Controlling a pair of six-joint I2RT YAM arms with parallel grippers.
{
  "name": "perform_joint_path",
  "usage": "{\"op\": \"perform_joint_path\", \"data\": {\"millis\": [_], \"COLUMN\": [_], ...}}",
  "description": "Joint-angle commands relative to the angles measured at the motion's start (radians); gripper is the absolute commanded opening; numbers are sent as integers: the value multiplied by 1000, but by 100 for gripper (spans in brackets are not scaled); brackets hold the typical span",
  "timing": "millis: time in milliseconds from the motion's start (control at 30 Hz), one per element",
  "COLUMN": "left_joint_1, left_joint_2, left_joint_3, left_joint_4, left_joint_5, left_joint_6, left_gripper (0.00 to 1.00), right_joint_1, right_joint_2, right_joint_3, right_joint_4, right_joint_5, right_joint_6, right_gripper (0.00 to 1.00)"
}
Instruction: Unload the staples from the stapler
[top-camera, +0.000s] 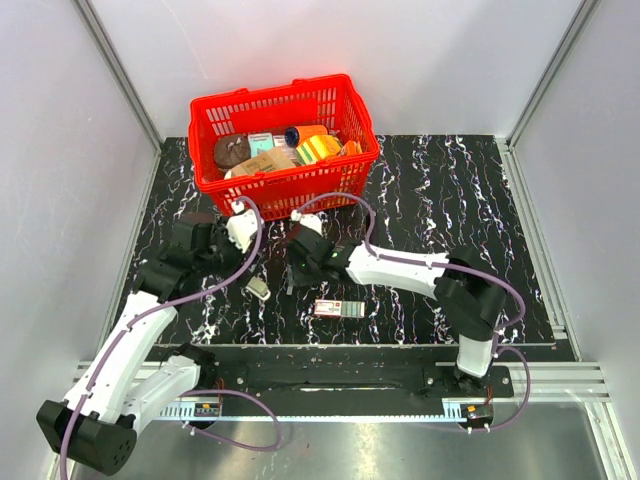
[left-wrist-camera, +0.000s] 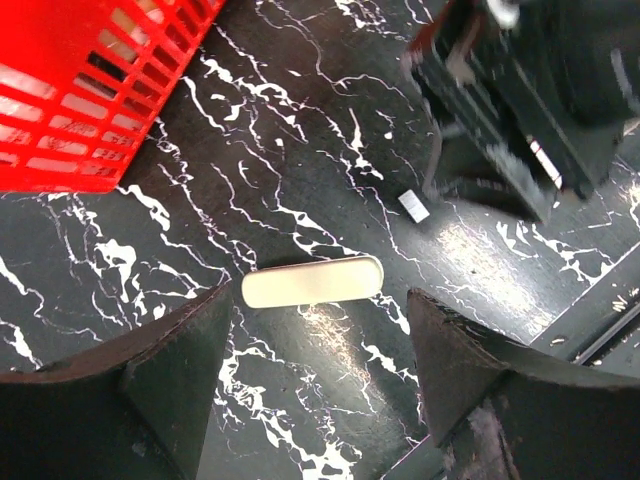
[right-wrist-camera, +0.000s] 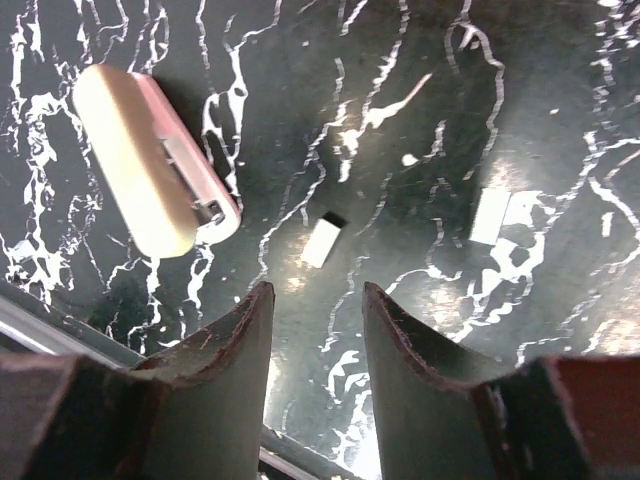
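The stapler (right-wrist-camera: 150, 170), cream on top with a pink base, lies on the black marble mat (top-camera: 440, 200); it also shows as a cream bar, the stapler (left-wrist-camera: 312, 281) (top-camera: 258, 288). A short strip of staples (right-wrist-camera: 322, 240) lies loose on the mat just beyond my right gripper (right-wrist-camera: 317, 290), which is open with nothing between its fingers. A second pale strip (right-wrist-camera: 490, 215) lies further right. My left gripper (left-wrist-camera: 320, 312) is open, hovering just short of the stapler without touching it. The loose staples (left-wrist-camera: 413, 206) sit below the right gripper (left-wrist-camera: 520, 110) (top-camera: 294, 272).
A red basket (top-camera: 205, 125) full of assorted items stands at the back left of the mat. A small printed box (top-camera: 340, 309) lies near the mat's front edge, right of the stapler. The metal rail (top-camera: 380, 375) runs along the near side.
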Motion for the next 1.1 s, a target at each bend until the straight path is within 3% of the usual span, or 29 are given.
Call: {"op": "perform_joint_path", "data": {"millis": [0, 333, 1067], "left_joint_1": [35, 61, 66], "left_joint_2": [-38, -62, -81], "left_joint_3": [50, 49, 21], "left_joint_4": [15, 1, 1], "left_joint_5": [-23, -17, -9], "left_joint_6": [-45, -53, -41], "left_gripper": [75, 75, 75], "right_joint_1": [57, 117, 119], "right_joint_2": [70, 207, 311], "right_joint_3": [86, 210, 302], "right_joint_4": [-96, -176, -182], "right_joint_5": [146, 198, 227], "right_joint_6": [74, 131, 131], "right_gripper": [47, 48, 50]}}
